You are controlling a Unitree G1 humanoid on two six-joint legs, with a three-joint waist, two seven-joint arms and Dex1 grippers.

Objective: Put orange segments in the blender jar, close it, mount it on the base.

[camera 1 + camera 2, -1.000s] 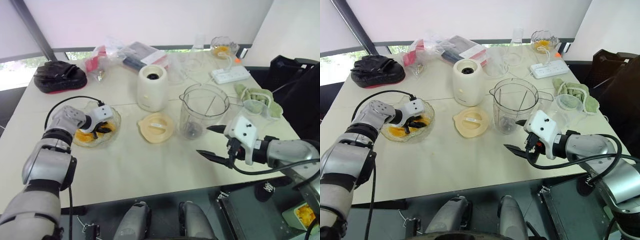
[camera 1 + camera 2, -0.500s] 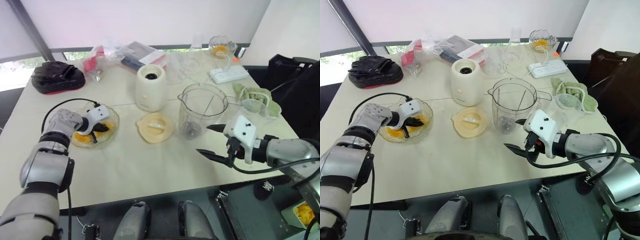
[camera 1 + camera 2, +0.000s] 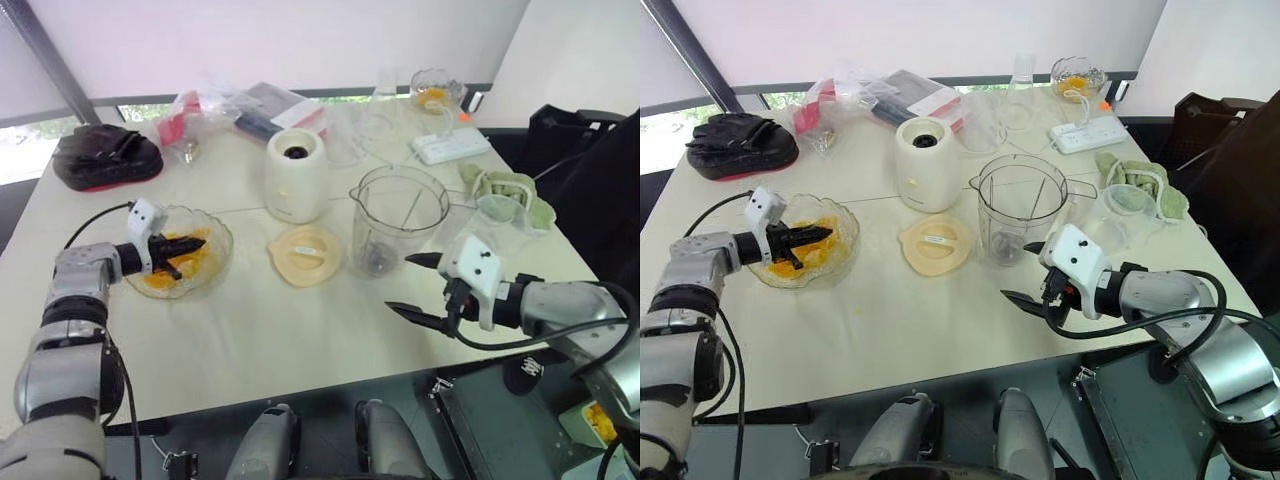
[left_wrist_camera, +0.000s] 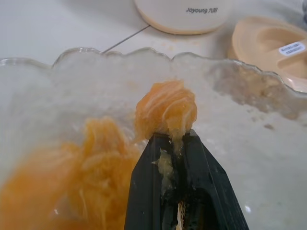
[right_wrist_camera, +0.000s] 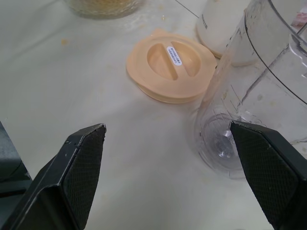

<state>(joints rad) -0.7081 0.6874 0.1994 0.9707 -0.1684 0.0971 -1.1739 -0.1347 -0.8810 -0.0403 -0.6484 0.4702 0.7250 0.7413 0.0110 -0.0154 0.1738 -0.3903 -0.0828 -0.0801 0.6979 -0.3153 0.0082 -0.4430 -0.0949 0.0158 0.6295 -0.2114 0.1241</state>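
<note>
A scalloped glass bowl (image 3: 215,262) at the table's left holds several orange segments (image 4: 62,167). My left gripper (image 3: 188,243) reaches in over the bowl from its left side, shut on one orange segment (image 4: 166,109) held at its fingertips. The clear blender jar (image 3: 400,215) stands upright and open at the centre right. Its peach lid (image 3: 308,253) lies flat on the table between bowl and jar. The cream blender base (image 3: 294,175) stands behind the lid. My right gripper (image 3: 417,286) hovers open just in front of the jar, right of the lid (image 5: 171,63).
A green cloth with a clear cup (image 3: 507,198), a white power strip (image 3: 450,146) and a small glass dish (image 3: 434,92) lie at the back right. A black bag (image 3: 104,157) and plastic packets (image 3: 235,105) sit at the back left. The table's front edge runs just below my right gripper.
My left gripper has risen and now holds a segment above the fruit. The right gripper has hardly moved. The camera has shifted slightly.
</note>
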